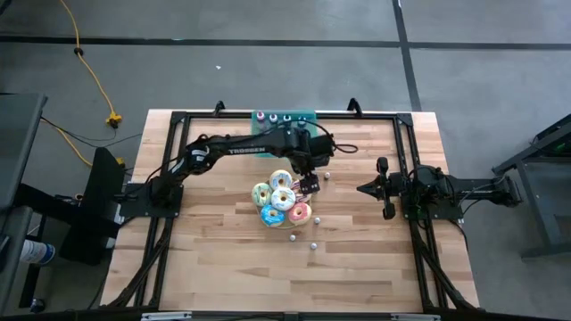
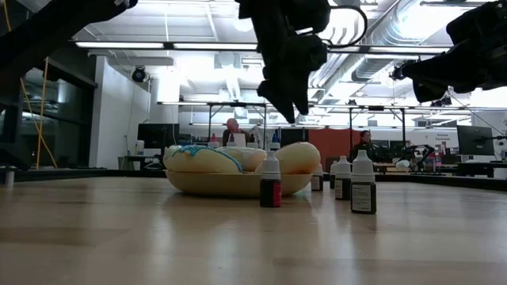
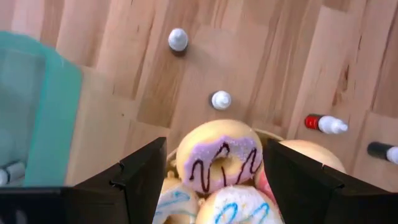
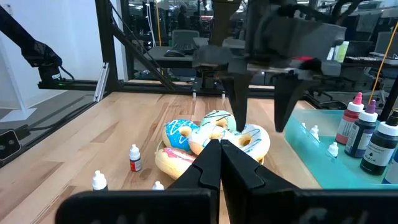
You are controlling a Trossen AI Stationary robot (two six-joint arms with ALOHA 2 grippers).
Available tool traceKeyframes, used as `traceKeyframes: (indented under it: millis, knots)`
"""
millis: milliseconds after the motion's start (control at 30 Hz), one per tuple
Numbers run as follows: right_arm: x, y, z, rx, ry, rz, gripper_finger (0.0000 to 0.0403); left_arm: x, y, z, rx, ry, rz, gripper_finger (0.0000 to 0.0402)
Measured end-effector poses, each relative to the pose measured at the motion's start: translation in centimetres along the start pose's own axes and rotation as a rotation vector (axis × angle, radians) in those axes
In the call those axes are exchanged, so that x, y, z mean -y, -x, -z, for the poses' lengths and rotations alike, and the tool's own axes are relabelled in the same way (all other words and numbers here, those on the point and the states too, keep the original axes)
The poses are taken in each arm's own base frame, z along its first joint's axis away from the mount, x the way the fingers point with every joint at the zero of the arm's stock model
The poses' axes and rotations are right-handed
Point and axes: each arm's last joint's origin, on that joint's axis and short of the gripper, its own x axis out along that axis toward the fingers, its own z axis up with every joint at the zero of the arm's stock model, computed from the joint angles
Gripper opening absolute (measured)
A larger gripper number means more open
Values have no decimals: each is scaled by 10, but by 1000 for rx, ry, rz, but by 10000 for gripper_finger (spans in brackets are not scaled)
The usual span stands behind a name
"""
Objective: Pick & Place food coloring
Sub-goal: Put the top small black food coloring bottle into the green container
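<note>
My left gripper (image 1: 310,185) hangs open above the right side of a pile of frosted donuts (image 1: 280,201), touching nothing; in the left wrist view its fingers (image 3: 144,177) stand on either side of the purple-frosted donut (image 3: 217,158). Tiny food coloring bottles stand on the wood around the pile: white-capped ones (image 3: 178,39) (image 3: 221,99), a red one, a dark one (image 3: 380,150). In the low view several stand upright (image 2: 270,182) (image 2: 363,184). My right gripper (image 4: 221,149) waits shut at the table's right (image 1: 361,189).
A translucent teal tray (image 1: 287,119) sits at the far edge with larger bottles (image 4: 356,121) in it. The donuts rest in a shallow tan dish (image 2: 238,184). Bare wood lies at the table's near side and left. People sit far off in the room behind.
</note>
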Motion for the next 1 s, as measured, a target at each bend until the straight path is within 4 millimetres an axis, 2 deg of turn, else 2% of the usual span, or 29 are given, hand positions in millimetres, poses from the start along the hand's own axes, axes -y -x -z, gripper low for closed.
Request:
traceKeyframes:
  millis: [200, 400, 600, 667, 833, 900, 1000]
  knots:
    - [0, 0, 0, 0, 0, 0, 0, 5, -27, -1, -23, -19, 5, 254]
    - [0, 0, 0, 0, 0, 0, 0, 8, -37, -1, -31, -27, 7, 254]
    - [0, 0, 0, 0, 0, 0, 0, 8, -37, -7, 30, -31, 7, 254]
    - [0, 0, 0, 0, 0, 0, 0, 8, -43, -10, 47, -47, 6, 254]
    - [0, 0, 0, 1, 0, 0, 0, 8, -55, -9, 23, -54, -2, 254]
    - [0, 0, 0, 0, 0, 0, 0, 7, -56, -5, -36, -52, -9, 254]
    - [0, 0, 0, 0, 0, 0, 0, 7, -59, -10, -15, -67, -20, 254]
